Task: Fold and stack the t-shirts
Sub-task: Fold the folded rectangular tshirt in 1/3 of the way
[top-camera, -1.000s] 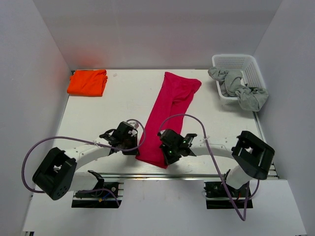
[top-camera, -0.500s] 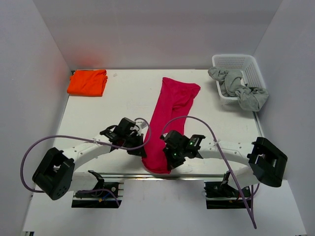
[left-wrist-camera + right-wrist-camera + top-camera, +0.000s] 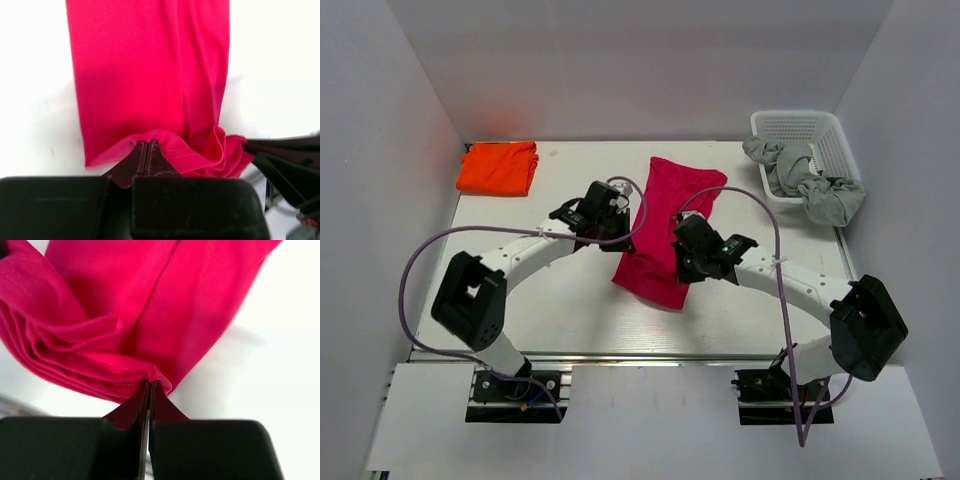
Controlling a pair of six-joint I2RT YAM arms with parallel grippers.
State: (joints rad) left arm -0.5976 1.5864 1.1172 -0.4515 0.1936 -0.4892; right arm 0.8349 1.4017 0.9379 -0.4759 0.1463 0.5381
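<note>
While both pinch tight, the left end effector (image 3: 148,150) and right end effector (image 3: 148,387) grip the near hem of the long magenta-red cloth t-shirt (image 3: 670,200). It lies mid white worktop (image 3: 540,300). The folded bright orange cloth t-shirt (image 3: 498,167) sits far-left.

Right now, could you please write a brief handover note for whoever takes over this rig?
Left gripper: shut on the near hem of the magenta-red cloth t-shirt.
Right gripper: shut on the same hem.
That shirt is a long strip mid-table, near end raised.
Done: bright orange cloth t-shirt lies folded, far left corner.
To do: finish folding the magenta one, stack both.
Grey cloth hangs over the white plastic basket, far right.
</note>
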